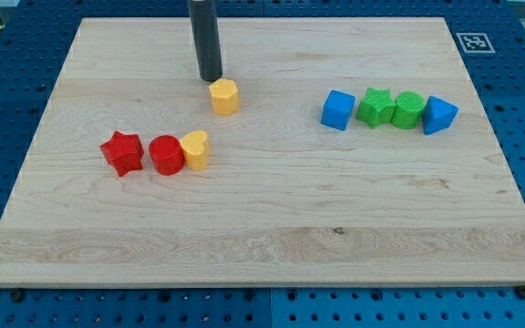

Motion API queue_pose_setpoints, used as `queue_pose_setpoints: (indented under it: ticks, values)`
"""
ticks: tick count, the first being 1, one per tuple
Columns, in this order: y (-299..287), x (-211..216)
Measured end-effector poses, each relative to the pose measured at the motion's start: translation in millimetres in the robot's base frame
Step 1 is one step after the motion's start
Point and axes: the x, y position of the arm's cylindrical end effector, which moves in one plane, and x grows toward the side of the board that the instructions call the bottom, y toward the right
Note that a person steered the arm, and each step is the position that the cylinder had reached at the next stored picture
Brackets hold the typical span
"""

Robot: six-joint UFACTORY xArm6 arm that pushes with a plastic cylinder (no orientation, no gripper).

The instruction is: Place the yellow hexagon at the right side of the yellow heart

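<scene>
My tip: it is resting on the board just above and a little to the view's left of the yellow hexagon; there are no jaws to open or close, only a bare rod end, and it is gripping nothing. Whether it is touching the block I cannot tell.

Yellow hexagon: it is sitting just below my tip, above and slightly right of the yellow heart, with a clear gap between the two.

Yellow heart: it is lying toward the view's left, touching the red cylinder, which is sitting right beside the red star.

Target spot: the bare wood just right of the heart is looking open.

Risk, off-centre push: since my tip is standing left of the hexagon's middle, a downward shove is likely sending it spinning or sliding off to the right.

Risk, overshoot: pushing too far down or leftward is likely knocking the hexagon into the heart and shifting the red row.

Far group: the blue cube, green star, green cylinder and second blue block are lying well apart on the right, posing little hazard.
</scene>
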Motion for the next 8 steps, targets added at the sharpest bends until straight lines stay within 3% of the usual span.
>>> queue_pose_setpoints:
  ticks: [1,5,8]
  values:
    - [9,38]
    - [39,41]
    - [57,74]
